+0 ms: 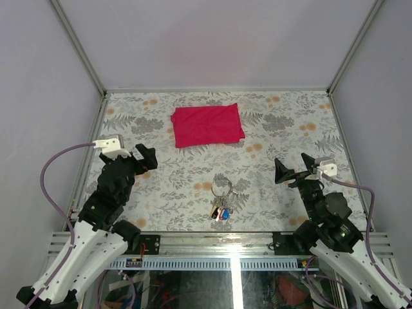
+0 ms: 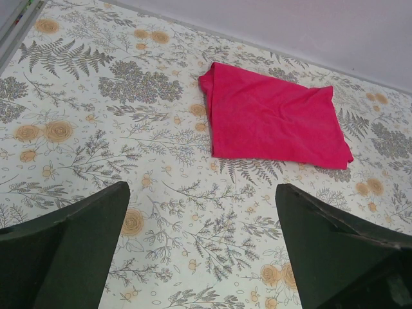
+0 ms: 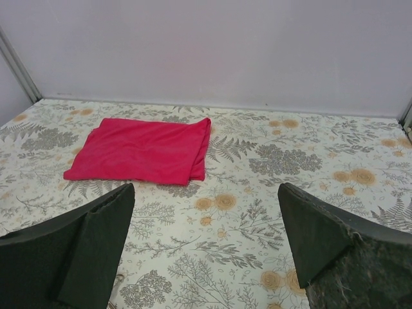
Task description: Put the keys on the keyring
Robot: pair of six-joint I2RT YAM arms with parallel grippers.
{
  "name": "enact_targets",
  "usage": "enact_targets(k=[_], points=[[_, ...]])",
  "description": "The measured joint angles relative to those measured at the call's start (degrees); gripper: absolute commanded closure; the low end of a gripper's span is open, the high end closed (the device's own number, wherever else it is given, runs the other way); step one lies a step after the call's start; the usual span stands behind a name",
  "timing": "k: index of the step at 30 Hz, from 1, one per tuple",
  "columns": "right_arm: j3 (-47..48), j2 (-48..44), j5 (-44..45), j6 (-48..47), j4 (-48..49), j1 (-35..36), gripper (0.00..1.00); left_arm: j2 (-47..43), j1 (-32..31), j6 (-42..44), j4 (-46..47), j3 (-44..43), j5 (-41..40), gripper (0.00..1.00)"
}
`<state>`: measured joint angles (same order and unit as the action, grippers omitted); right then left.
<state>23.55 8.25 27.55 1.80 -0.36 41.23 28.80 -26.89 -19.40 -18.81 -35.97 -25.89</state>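
Only the top cam shows the whole keyring (image 1: 222, 187). It lies flat on the floral table (image 1: 161, 193), near the centre, w/ the keys (image 1: 220, 211) bunched at its 6 o'clock and touching it; can't tell if they're threaded on. The left wrist cam shows just the red cloth (image 1: 207, 125) and tabletop, the right one also a bit of the keyring. The cloth is at 12 o'clock from the ring, well apart. Left gripper (image 1: 147, 158) sits at the ring's 10 o'clock and right gripper (image 1: 281, 172) at approx 3, both apart from it. Both sets of fingers are spread wide, gripping nothing.
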Motion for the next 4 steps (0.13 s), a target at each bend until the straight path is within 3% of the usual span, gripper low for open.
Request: enact_targets(k=[4], points=[[0.0, 0.0, 0.02, -0.35, 0.57, 0.0, 0.01, -0.04, 0.0, 0.13, -0.02, 0.0, 0.07, 0.0]])
